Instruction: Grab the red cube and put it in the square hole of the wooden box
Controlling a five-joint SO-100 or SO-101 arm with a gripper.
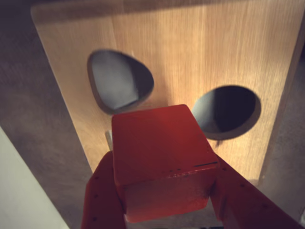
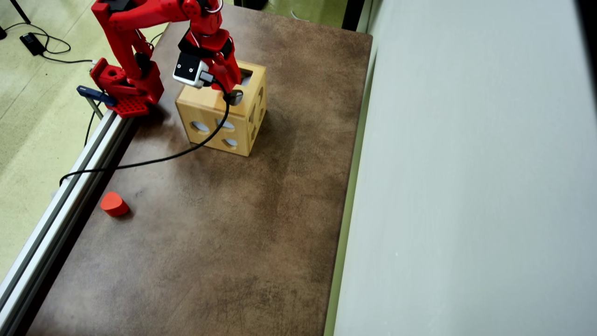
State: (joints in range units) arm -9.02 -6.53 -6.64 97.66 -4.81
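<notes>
Gripping the red cube (image 1: 162, 160) from both sides, the gripper (image 1: 164, 200) has one red finger (image 1: 102, 200) pressed against the cube's left face and the other against its right face in the wrist view. The cube sits above the top face of the wooden box (image 1: 190, 57), clear of the brown table (image 2: 210, 242). Beyond the cube, that face shows a rounded-triangle cutout (image 1: 119, 81) at left and a round cutout (image 1: 228, 112) at right; the square hole is hidden behind the cube in this view. In the overhead view, the arm (image 2: 140, 28) reaches over the wooden box (image 2: 210, 107), and the square hole (image 2: 246, 74) is partly visible beside the wrist. An orange-red rounded block (image 2: 114, 204) lies well apart near the table's left edge.
</notes>
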